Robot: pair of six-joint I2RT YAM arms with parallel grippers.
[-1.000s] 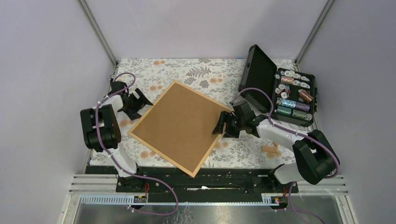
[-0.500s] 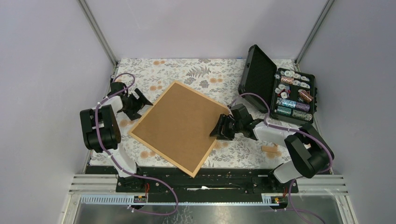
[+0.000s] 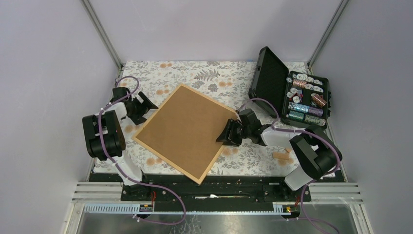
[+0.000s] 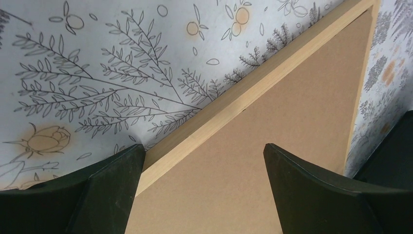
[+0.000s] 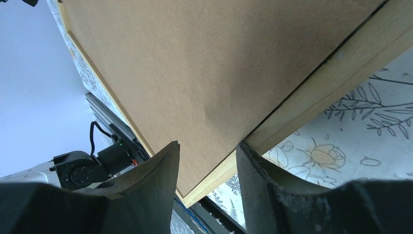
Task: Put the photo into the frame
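**Two arms at the frame, no photo in sight**

From above, the frame [image 3: 167, 161] lies back-up and turned diagonally in the middle of a pale floral tablecloth [image 3: 214, 78]. Its brown backing board [image 3: 185, 129] fills it. The photo shows in none of our views, so we cannot say where it is. The left gripper [image 3: 145, 109] sits at the frame's far-left edge and the right gripper [image 3: 228, 134] at its right edge. At the far right an open black case [image 3: 269, 80] holds small shiny items [image 3: 306, 100]. A little wooden block [image 3: 282, 156] lies at the near right, and plain lilac-grey walls [image 3: 204, 29] stand behind.

In the left wrist view, that gripper's jaws are spread wide and empty. The pine moulding and the board's margin run between them, and the fingers [image 4: 107, 187] touch nothing that we can make out.

In the right wrist view, the jaws stand partly apart, low over the board, with the moulding passing by the right-hand finger. We cannot tell whether they press on the wood.

We judge the step to be getting at the frame's back, since the board has to come out before any print can go in. The next move calls for a firm hold on a thin, shallow edge. It also calls for the other arm to steady the frame, which may slide on the cloth.
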